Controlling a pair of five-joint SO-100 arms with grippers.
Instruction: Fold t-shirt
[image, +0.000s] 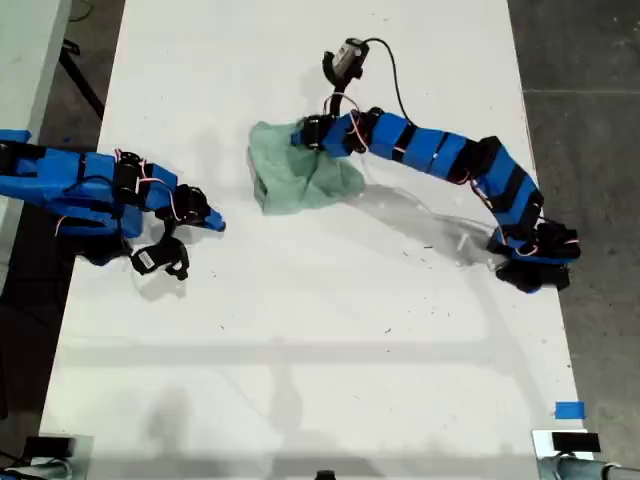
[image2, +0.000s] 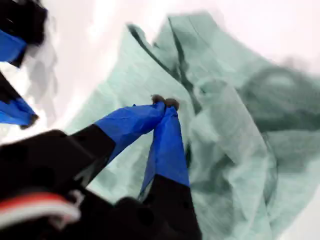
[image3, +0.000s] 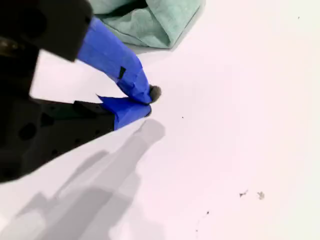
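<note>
In the first wrist view you see my first gripper (image2: 165, 106) close up, its two blue-taped fingers (image2: 131, 125) drawn together so that the tips meet. They hover above the t-shirt (image2: 235, 150), and the fabric bunches beneath them. The pale green cloth fills most of that picture in loose, rumpled folds.

In the second wrist view my second gripper (image3: 145, 102) hangs just above the bare white table (image3: 240, 100), its fingers pressed together with nothing between them. A corner of the t-shirt (image3: 150, 22) lies farther off, well clear of those tips.

From the exterior view you find the white table (image: 320, 330) running the length of the picture. My second gripper (image: 212, 221) rests toward the exterior view's left, apart from the cloth. My first gripper (image: 303, 136) reaches in from the exterior view's right and hovers over the upper edge of the t-shirt (image: 295, 180), which lies crumpled in a heap near the middle of the table's far half. In the near corner at the exterior view's right you see a small blue tape mark (image: 568, 410) on the table's surface.
</note>
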